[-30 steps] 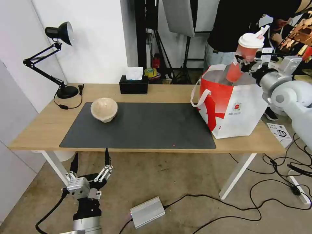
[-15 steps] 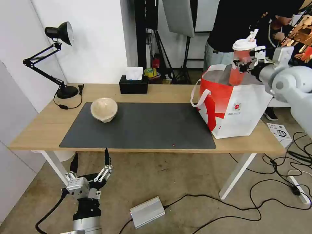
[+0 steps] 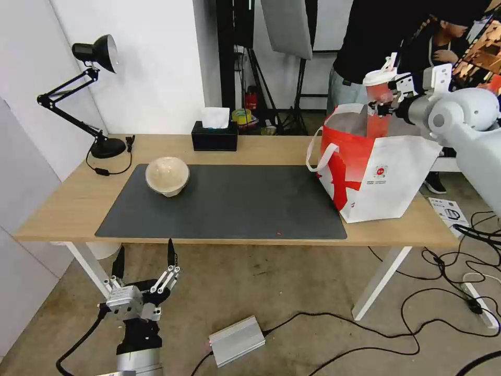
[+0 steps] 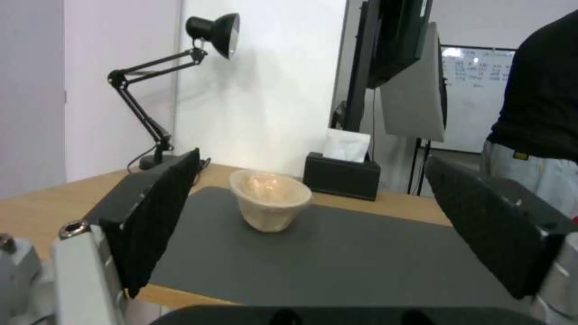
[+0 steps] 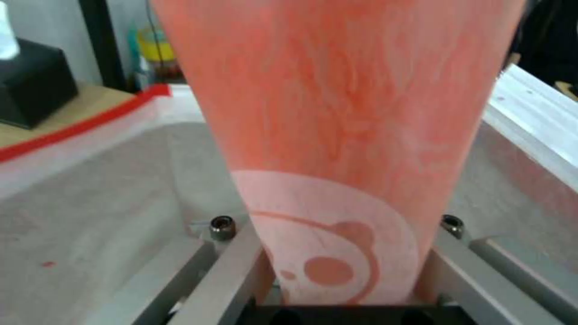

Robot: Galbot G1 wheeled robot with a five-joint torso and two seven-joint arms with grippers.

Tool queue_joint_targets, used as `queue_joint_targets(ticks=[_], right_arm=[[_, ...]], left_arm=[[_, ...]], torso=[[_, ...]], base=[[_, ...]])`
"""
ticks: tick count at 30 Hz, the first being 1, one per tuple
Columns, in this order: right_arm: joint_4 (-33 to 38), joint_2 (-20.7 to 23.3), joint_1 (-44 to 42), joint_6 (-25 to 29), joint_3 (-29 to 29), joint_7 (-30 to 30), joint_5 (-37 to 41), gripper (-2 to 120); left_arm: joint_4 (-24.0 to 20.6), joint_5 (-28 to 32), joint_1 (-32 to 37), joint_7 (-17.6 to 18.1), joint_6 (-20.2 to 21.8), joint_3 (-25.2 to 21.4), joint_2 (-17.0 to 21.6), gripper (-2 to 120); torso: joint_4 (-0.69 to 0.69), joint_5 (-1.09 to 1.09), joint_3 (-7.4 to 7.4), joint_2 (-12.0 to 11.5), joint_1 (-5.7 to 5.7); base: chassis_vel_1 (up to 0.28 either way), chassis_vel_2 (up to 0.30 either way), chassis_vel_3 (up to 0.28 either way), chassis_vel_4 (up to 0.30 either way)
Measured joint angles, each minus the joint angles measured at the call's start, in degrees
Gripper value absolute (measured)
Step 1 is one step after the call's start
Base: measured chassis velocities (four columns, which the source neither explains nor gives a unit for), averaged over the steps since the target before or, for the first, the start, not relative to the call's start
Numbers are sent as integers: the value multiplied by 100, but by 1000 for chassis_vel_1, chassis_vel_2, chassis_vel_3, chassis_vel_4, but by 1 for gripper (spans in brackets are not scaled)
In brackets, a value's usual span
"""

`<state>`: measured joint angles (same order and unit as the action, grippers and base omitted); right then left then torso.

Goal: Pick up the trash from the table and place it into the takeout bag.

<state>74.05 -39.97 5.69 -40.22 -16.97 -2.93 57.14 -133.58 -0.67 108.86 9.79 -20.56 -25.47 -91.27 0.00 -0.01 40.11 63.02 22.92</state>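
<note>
- Step in hand, by my read: bagging the drink cup [image 3: 378, 104]. R end effector [image 3: 385, 104] clamped on it mid-body, holding it over the open mouth of the takeout bag [image 3: 386, 177]; cup roughly upright, white lid up, its lower part below the bag's rim line in the head view.
- R wrist view: cup [image 5: 343, 135] wedged between both metal fingers [image 5: 223, 266], panda print by the grip; silver foil lining [image 5: 90, 194] spread under and around it, so cup sits w/in the bag opening, not yet resting on anything I can see.
- Bag stands at the R end of the worktop [image 3: 250, 149], partly over the edge of the dark grey mat [image 3: 229, 201].
- Still out: beige open bowl [image 3: 167, 176] on the mat's L part, well apart from the bag; black tissue box [image 3: 214, 137] behind the mat isn't trash.
- L end effector [image 3: 143, 258] parked low in front of the worktop, jaws spread wide, nothing in them; its wrist cam faces the bowl [image 4: 270, 205].
- Next move calls for: lower straight down, clear of the bag walls and white handles [image 3: 319, 149], release only once the cup is deep enough not to tip. Risk: lid or straw snagging the rim; soft bag wall folding in.
- Large white bowl: the only bowl in view is the beige one on the mat's L part.
</note>
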Motion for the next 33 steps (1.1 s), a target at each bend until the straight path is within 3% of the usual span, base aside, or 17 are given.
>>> queue_joint_targets(ticks=[33], right_arm=[[-86,196,-206,-123,-195,225,-451,7]], left_arm=[[-25,11,-25,7,16,-31,1,100]], torso=[[-1,1,0,0,-1]], base=[[0,0,0,0]])
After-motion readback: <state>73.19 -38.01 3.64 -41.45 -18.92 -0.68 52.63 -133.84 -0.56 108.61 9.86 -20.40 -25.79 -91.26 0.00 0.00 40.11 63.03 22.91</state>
